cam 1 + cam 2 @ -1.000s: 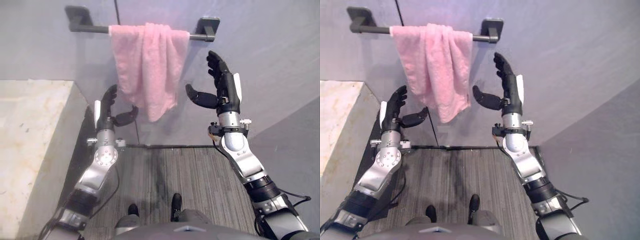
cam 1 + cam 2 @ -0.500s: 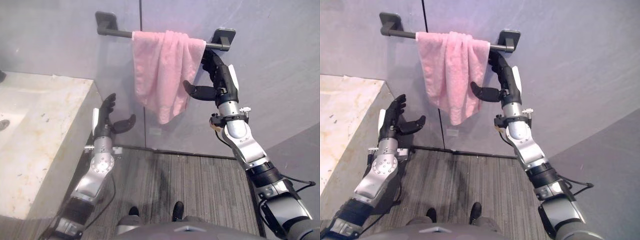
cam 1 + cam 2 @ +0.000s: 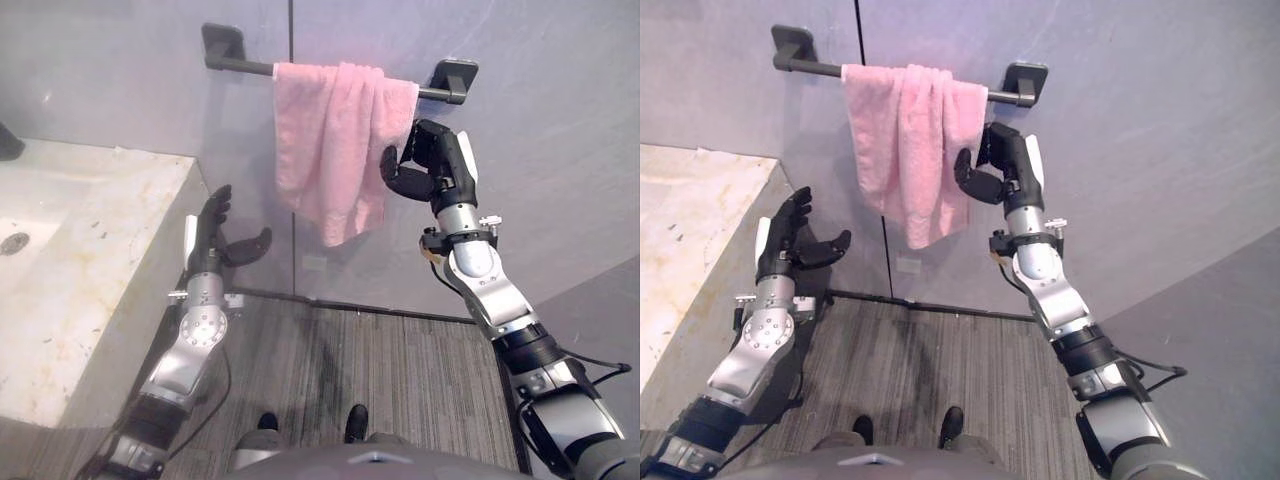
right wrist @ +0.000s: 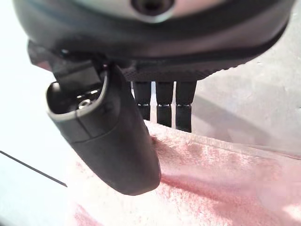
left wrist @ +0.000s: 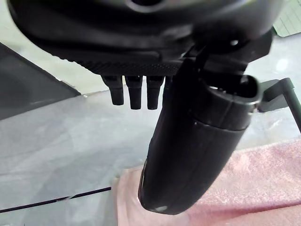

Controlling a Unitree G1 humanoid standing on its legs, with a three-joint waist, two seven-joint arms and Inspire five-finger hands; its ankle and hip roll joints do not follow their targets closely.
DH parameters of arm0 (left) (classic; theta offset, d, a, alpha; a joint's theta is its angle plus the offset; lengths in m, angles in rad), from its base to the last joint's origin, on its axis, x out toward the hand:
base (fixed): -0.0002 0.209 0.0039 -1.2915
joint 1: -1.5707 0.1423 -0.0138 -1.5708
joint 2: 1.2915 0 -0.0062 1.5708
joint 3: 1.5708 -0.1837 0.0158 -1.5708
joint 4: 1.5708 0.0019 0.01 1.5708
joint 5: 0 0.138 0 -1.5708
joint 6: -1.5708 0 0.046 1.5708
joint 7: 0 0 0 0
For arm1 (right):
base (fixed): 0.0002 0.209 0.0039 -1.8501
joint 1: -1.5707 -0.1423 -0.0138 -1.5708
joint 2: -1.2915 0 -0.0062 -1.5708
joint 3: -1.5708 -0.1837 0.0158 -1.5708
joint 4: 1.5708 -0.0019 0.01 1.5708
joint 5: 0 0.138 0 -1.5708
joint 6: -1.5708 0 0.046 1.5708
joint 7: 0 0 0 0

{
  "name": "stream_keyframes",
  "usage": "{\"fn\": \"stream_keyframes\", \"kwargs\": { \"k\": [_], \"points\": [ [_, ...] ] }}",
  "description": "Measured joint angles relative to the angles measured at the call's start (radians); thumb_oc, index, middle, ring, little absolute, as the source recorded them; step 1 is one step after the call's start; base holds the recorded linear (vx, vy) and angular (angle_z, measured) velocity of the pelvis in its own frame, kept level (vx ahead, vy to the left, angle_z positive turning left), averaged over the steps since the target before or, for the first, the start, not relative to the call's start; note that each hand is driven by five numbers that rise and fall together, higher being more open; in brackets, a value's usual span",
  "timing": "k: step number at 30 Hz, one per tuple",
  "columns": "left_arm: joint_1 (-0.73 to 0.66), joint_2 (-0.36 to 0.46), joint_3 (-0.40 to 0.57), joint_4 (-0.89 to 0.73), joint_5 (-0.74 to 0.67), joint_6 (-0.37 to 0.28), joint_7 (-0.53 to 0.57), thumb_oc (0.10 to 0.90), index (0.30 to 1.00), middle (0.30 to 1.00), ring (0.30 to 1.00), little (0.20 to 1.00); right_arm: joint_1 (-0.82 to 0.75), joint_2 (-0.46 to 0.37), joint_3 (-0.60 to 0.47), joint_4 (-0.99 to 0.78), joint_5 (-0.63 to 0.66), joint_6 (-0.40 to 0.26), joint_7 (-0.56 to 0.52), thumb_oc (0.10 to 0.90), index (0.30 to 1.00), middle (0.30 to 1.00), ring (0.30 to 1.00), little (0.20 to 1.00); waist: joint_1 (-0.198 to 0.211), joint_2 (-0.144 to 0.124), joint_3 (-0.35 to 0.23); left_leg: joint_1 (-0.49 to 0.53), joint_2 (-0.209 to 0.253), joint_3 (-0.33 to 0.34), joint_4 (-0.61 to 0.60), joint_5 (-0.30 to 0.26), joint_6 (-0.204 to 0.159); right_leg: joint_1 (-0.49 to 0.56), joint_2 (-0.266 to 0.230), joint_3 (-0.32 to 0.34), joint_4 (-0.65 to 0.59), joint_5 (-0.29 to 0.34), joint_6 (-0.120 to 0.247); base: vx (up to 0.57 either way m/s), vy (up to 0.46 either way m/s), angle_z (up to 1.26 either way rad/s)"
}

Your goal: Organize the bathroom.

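Scene: bathroom corner seen from above; grey wall, striped floor (image 3: 400, 370), pale stone counter (image 3: 90, 260) w/ a sink drain at its far edge.
Towel: pink towel (image 3: 335, 140) hangs bunched over the dark wall bar (image 3: 240, 66), crowded toward the bar's right bracket; lower edge uneven, one corner drooping lower than the rest.
Progress: judged early. Towel is on the bar but not spread or squared; straightening it looks like the step in hand. Counter carries stains, no loose items visible on it.
Left to do: prob. pull the towel flat along the bar and even its hem; any other tidying can't be judged from these views.
Right robot hand (image 3: 428, 165): raised at the towel's right edge, just below the bracket. Fingers curled in toward the thumb, pinching the towel's edge fold; wrist view shows fingertips and thumb (image 4: 117, 150) down on the pink cloth. Grip looks partial, on the edge rather than a full handful.
Left robot hand (image 3: 212, 232): lower, near the counter's corner, well apart from the towel. Fingers straight and spread, thumb out to the side, holding nothing; its wrist view shows the towel past the thumb, untouched.
Risk: a pull from one edge alone could slide the whole towel off the bar's end; the free hand may need to steady the other side.
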Motion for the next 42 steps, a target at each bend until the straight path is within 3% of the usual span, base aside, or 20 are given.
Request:
{"fn": "stream_keyframes", "kwargs": {
  "k": [6,13,21,23,24,25,42],
  "points": [
    [-0.023,0.002,0.000,-0.002,-0.042,-0.024,0.000,0.800,0.900,0.900,0.900,0.900,-0.017,0.005,-0.002,0.001,-0.001,-0.002,0.005,0.400,0.300,0.300,0.300,0.300,-0.026,0.000,-0.004,0.005,-0.001,0.007,0.000,0.000,0.000,0.002,-0.001,0.005,0.000,0.000,0.000,0.00,0.002,-0.01],
    [-0.182,-0.004,0.001,-0.001,-0.047,-0.024,0.090,0.800,0.900,0.900,0.900,0.900,-0.045,0.025,0.031,0.035,0.000,-0.002,0.032,0.400,0.300,0.300,0.300,0.300,-0.056,0.001,-0.028,0.022,-0.003,0.027,0.000,-0.004,0.003,0.010,0.000,0.025,0.000,0.000,0.000,0.02,0.012,-0.08],
    [-0.287,-0.029,-0.008,0.016,-0.051,-0.010,0.109,0.800,0.900,0.900,0.900,0.900,-0.071,0.055,0.059,0.053,0.000,-0.002,0.058,0.400,0.300,0.300,0.300,0.300,-0.080,0.007,-0.038,0.033,-0.003,0.045,0.000,-0.006,0.004,0.010,0.002,0.042,0.000,0.000,0.000,0.01,0.002,-0.06],
    [-0.293,-0.029,-0.009,0.018,-0.081,0.010,0.092,0.579,0.568,0.568,0.568,0.568,-0.089,0.055,0.073,0.073,0.000,-0.002,0.068,0.400,0.300,0.300,0.300,0.300,-0.083,0.011,-0.041,0.037,-0.003,0.048,0.000,-0.008,0.004,0.011,0.003,0.049,0.000,0.000,0.000,0.01,-0.003,-0.09],
    [-0.293,-0.029,-0.016,0.021,-0.080,0.021,0.086,0.566,0.549,0.549,0.549,0.549,-0.089,0.055,0.077,0.074,0.000,-0.002,0.069,0.400,0.300,0.300,0.300,0.300,-0.083,0.013,-0.043,0.037,-0.003,0.048,0.000,-0.008,0.004,0.011,0.003,0.050,0.000,0.000,0.000,0.00,-0.002,-0.04],
    [-0.293,-0.029,-0.024,0.030,-0.080,0.027,0.079,0.400,0.300,0.300,0.300,0.300,-0.090,0.055,0.079,0.076,0.000,-0.002,0.070,0.400,0.300,0.300,0.300,0.300,-0.083,0.015,-0.045,0.037,-0.003,0.048,0.000,-0.008,0.005,0.011,0.003,0.050,0.000,0.000,0.000,0.00,0.000,0.00],
    [-0.292,0.018,0.016,0.094,-0.071,0.029,0.101,0.400,0.300,0.300,0.300,0.300,-0.088,0.055,0.077,0.084,-0.001,-0.002,0.069,0.400,0.300,0.300,0.300,0.300,-0.081,0.024,-0.050,0.037,-0.002,0.048,0.000,-0.009,0.005,0.011,0.004,0.050,0.000,0.000,0.000,0.00,0.000,0.00]
  ]
}}
